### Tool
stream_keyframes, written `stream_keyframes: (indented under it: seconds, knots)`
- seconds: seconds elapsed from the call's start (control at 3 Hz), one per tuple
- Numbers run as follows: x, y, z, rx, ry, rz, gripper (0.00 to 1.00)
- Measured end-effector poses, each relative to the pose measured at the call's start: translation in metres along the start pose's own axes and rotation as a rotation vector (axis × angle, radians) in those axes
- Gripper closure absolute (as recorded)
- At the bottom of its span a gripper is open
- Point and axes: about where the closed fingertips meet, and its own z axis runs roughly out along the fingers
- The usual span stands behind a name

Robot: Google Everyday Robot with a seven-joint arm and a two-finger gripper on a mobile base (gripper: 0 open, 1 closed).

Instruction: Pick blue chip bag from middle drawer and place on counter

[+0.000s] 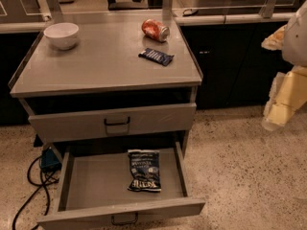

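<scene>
The blue chip bag (144,170) lies flat in the middle drawer (91,183), right of its centre, pale top band toward the back. The drawer is pulled fully open, its handle at the bottom edge of the view. The counter (100,63) is the grey top of the cabinet above. My gripper (277,110) hangs at the far right of the view, pale and cream-coloured, well to the right of the cabinet and above the floor, apart from the bag.
On the counter stand a white bowl (61,34) at the back left, a red can (155,29) on its side at the back, and a small dark-blue bar wrapper (156,56). The upper drawer (115,121) is shut. Black cables (29,186) lie on the floor at the left.
</scene>
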Motion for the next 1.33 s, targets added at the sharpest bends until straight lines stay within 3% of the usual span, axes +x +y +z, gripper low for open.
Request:
stream_keyframes:
  seconds: [0.67, 1.0, 1.33]
  knots:
    - [0.0, 0.007, 0.014, -0.013, -0.022, -0.002, 0.0]
    - [-0.003, 0.032, 0.067, -0.075, -0.107, -0.017, 0.0]
    - [-0.017, 0.07, 0.144, -0.148, -0.201, -0.007, 0.0]
